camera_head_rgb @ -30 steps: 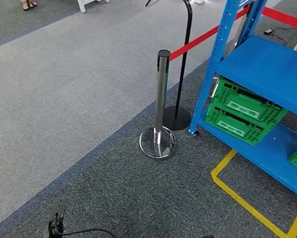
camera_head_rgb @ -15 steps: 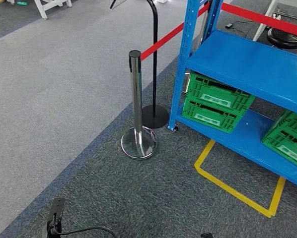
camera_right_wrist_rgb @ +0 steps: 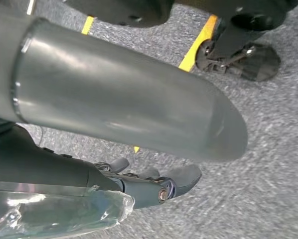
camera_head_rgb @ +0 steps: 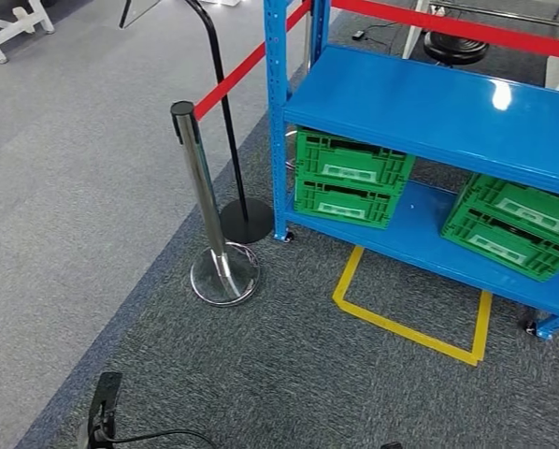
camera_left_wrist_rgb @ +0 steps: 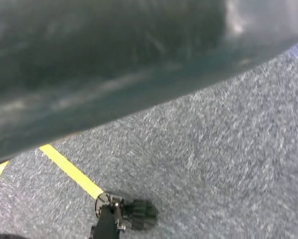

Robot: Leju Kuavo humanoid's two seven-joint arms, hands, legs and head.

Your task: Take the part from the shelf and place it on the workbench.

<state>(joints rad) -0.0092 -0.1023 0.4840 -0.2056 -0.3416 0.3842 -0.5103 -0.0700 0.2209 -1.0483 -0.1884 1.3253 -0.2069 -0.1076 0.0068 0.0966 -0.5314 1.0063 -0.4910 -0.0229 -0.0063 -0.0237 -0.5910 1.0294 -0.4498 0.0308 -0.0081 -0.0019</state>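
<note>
Right hand hung over the carpet holding nothing, thumb apart from the fingers; the left hand was a blur, its state impossible to tell. No part could be made out; it likely lay in one of the crates low on the shelf. Reaching in there, an arm might strike the deck above, or a step might clip the post

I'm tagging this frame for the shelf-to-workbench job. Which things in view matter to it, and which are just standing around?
Belongs to the job:
blue shelf
left green crates on its lower level
right green crates on its lower level
yellow floor marking in front of it

Just standing about:
chrome barrier post
red barrier belt
black stand
cable
</note>
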